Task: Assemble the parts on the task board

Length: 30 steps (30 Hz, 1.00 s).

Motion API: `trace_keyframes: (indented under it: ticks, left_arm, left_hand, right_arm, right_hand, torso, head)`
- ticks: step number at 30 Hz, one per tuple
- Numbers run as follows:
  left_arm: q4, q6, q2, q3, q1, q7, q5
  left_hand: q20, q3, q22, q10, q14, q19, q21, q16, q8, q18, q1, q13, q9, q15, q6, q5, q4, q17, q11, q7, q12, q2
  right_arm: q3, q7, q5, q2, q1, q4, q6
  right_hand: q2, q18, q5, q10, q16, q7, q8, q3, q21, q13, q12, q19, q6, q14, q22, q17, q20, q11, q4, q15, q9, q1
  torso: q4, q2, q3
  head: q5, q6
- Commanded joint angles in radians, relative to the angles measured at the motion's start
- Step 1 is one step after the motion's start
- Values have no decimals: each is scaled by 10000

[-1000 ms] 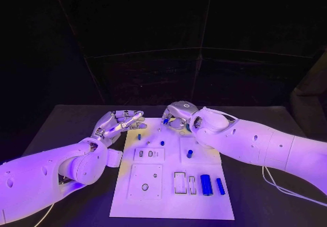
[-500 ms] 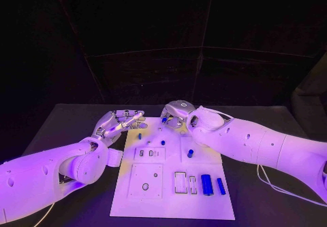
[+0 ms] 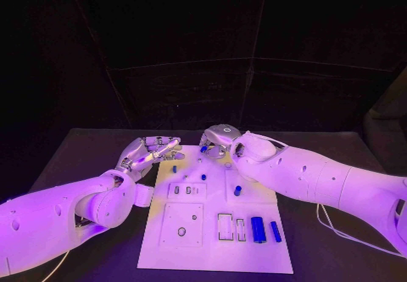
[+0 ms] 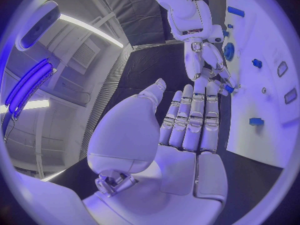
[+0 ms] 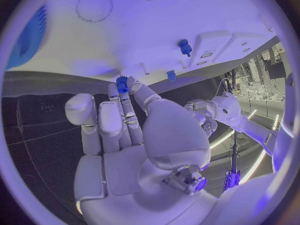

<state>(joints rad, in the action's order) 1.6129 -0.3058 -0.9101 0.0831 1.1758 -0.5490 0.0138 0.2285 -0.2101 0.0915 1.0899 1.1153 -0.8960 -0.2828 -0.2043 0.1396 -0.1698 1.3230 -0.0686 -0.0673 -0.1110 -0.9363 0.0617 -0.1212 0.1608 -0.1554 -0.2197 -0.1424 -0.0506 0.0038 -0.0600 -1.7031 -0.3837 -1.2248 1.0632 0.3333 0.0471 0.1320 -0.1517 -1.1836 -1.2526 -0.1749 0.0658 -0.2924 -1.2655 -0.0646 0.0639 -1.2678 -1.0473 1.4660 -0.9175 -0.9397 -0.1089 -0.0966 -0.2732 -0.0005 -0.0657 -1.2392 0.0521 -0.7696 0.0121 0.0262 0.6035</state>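
The white task board point(image 3: 212, 247) lies in the middle of the black table. At its far edge my right hand point(image 3: 218, 143) pinches a small blue toothed part point(image 5: 122, 83) between thumb and fingertips; in the left wrist view the same part point(image 4: 229, 88) sits at that hand's fingertips, just above the board. My left hand point(image 3: 151, 151) hovers beside the board's far left corner with its fingers point(image 4: 190, 120) stretched out side by side, holding nothing. Small blue parts point(image 3: 174, 169) point(image 3: 203, 176) point(image 3: 236, 190) stand on the board's far half.
Two longer blue parts point(image 3: 257, 230) point(image 3: 274, 231) lie at the board's near right beside rectangular slots point(image 3: 224, 227). A blue gear point(image 4: 229, 51) sits on the board close to my right hand. Both white forearms point(image 3: 322, 182) flank the board.
My right arm has drifted slightly to the left, with the hand still pinching the blue part at the board's far edge. The left hand has hardly moved.
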Motion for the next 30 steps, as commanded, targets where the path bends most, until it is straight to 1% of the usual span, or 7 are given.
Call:
trace_keyframes:
  ticks: [1, 14, 18, 20, 23, 27, 30]
  left_arm:
    - [6, 163, 11, -8, 21, -7, 53]
    - [-13, 178, 7, -8, 27, 19, 53]
    - [-16, 190, -7, -8, 30, 35, 53]
    - [-18, 199, -12, -8, 32, 42, 53]
    - [-15, 214, -28, -8, 33, 47, 53]
    - [0, 227, -80, -8, 34, 53, 53]
    - [10, 232, -122, -7, 35, 56, 52]
  left_hand:
    - [42, -1, -13, 15, 5, -34, 65, 61, -38, -150, -59, 8, 11, -58, -53, -39, 67, 16, -61, -32, 52, 5]
    - [42, -1, -13, 15, 5, -34, 65, 61, -38, -150, -59, 8, 11, -58, -53, -39, 67, 16, -61, -32, 52, 5]
    - [43, -2, -20, 16, 5, -35, 73, 74, -46, -150, -59, 8, 11, -59, -55, -41, 81, 20, -61, -32, 66, 4]
    - [44, -2, -25, 12, 1, -35, 79, 84, -53, -150, -60, 9, 11, -60, -53, -43, 89, 21, -63, -34, 76, 2]
    - [44, -2, -25, 12, 1, -35, 79, 84, -53, -150, -60, 9, 11, -60, -53, -43, 89, 21, -63, -34, 76, 2]
    - [45, -3, -31, 8, -4, -33, 85, 94, -59, -149, -60, 10, 12, -63, -52, -45, 97, 23, -65, -34, 86, 2]
    - [45, -4, -33, 8, -5, -33, 87, 98, -61, -149, -58, 10, 12, -63, -52, -45, 101, 23, -64, -31, 90, 4]
  right_arm:
    - [2, 14, -75, 41, -20, -83, -270]
    - [0, 76, -34, 73, -20, -99, -256]
    - [0, -27, -30, -17, -21, -41, 131]
    - [0, -93, -4, -157, -21, 78, 371]
    - [2, -152, 200, -480, -21, 373, 669]
    - [78, -261, 902, -1220, -28, 1023, 846]
    - [232, -495, 1761, -1834, -53, 1489, 475]
  right_hand:
    - [-256, -56, 128, 352, 82, -57, -68, -24, 104, 35, -44, 199, 332, 7, 219, 226, -81, -99, 58, 161, 35, 165]
    - [-533, -18, 423, 620, 177, -121, -48, 126, 190, 12, 2, 328, 594, -52, 377, 431, -188, -182, 242, 236, 15, 351]
    - [-851, 291, 751, 2022, 1061, -197, -62, 695, 1211, 17, 24, 1295, 2296, -431, 2166, 1839, -307, -331, 535, 360, 46, 232]
    - [-870, 332, 742, 2160, 1214, -198, -61, 861, 1394, 5, 71, 1400, 2430, -450, 2439, 2054, -319, -339, 666, 364, 36, 137]
    - [-817, 315, 552, 1870, 1263, -194, 37, 1031, 1393, -39, 315, 1281, 1881, -403, 2394, 2094, -310, -311, 861, 340, -33, 20]
    - [-748, 154, 291, 790, 623, -173, 186, 1185, 861, -204, 919, 692, 1318, -75, 1473, 1088, -229, -182, 1125, 241, -92, 42]
    - [-1028, -15, 15, -784, -93, 35, 110, 1647, 269, -657, 1806, 131, 1323, 192, 453, -50, -48, 132, 1616, 26, -53, 583]
  torso:
    - [-12, -6, 4]
    - [-20, -13, -2]
    - [-27, -15, -4]
    - [-30, -15, -8]
    - [-57, -3, -22]
    - [-124, 13, -34]
    - [-190, 31, -49]
  head:
    - [-10, 6]
    - [-18, 13]
    - [-17, -6]
    - [-7, -15]
    - [-3, -39]
    - [-12, -70]
    - [-17, -102]
